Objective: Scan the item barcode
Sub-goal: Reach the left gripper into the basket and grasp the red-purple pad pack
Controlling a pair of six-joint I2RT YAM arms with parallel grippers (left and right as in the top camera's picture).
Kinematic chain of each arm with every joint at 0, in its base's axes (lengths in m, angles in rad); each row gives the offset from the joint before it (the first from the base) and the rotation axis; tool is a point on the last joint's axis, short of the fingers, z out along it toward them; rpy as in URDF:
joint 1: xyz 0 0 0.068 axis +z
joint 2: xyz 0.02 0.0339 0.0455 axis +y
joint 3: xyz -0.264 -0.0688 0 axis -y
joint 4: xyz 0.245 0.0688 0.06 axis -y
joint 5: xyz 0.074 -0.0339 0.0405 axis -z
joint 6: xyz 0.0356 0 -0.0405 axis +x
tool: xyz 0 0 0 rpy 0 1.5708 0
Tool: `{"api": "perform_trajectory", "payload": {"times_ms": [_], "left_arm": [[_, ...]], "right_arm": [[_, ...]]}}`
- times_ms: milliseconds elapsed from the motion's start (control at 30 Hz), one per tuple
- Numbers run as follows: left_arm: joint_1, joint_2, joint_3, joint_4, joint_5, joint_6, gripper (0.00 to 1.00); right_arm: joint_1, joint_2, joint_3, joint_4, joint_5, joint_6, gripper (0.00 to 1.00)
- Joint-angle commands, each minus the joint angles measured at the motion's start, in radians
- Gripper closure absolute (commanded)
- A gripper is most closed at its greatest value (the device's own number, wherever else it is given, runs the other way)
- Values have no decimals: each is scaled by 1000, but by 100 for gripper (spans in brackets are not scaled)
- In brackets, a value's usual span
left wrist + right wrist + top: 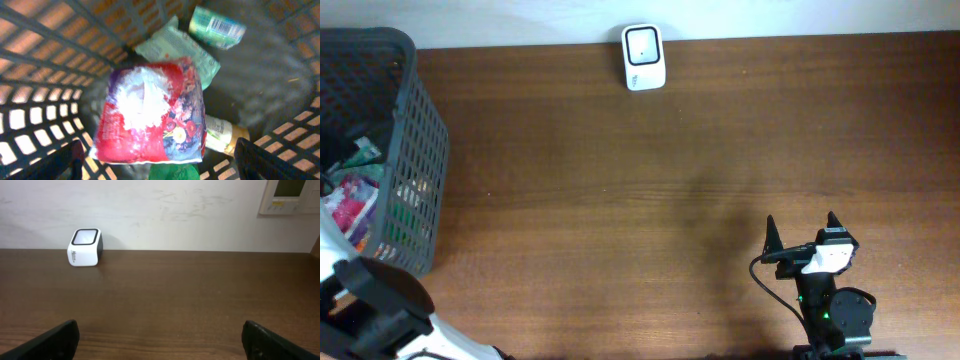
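From overhead, open table [620, 200] stretches ahead of the right gripper [801, 220], whose fingers are spread, and the scanner [644, 57] sits far beyond them at the back edge. The left arm [375, 300] reaches toward the basket [420, 150], its tip hidden. In the left wrist view, basket walls crowd the left gripper [157, 145]. Its fingers are spread with the red packet [150, 115] between them, blurred, and a barcoded can [217, 27] lies beyond. In the right wrist view the scanner is ahead-left and the fingertips are in view.

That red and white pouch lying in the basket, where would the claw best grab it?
Probably from straight above, pinching across its side edges near the middle. The pouch lies flat atop the other packets, and the basket walls block a sideways approach. The left claw hangs open above it, one finger each side.
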Motion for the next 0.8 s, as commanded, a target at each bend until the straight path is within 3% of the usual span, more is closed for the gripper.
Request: {"api": "perform_trajectory", "payload": {"times_ms": [0,300,400,467,667,733,767], "left_arm": [[-21,58,11,-20,-20,-26,11],[-59,166,2,-24,-39,-21,4],[-59,214,2,-53,-68,-2,7],[-59,246,2,-84,-127,-3,28],[-59,262,3,-129,-135,-2,67],[-59,262,3,-140,-135,-2,94],[-59,262,3,-144,-135,-2,100]], "right_arm": [[8,-6,-9,-2,8,8,1],[8,-6,-9,-2,8,8,1],[8,-6,-9,-2,8,8,2],[8,-6,-9,-2,8,8,2],[8,-6,-9,-2,8,8,2],[8,-6,-9,-2,8,8,1],[8,-6,-9,-2,8,8,1]]}}
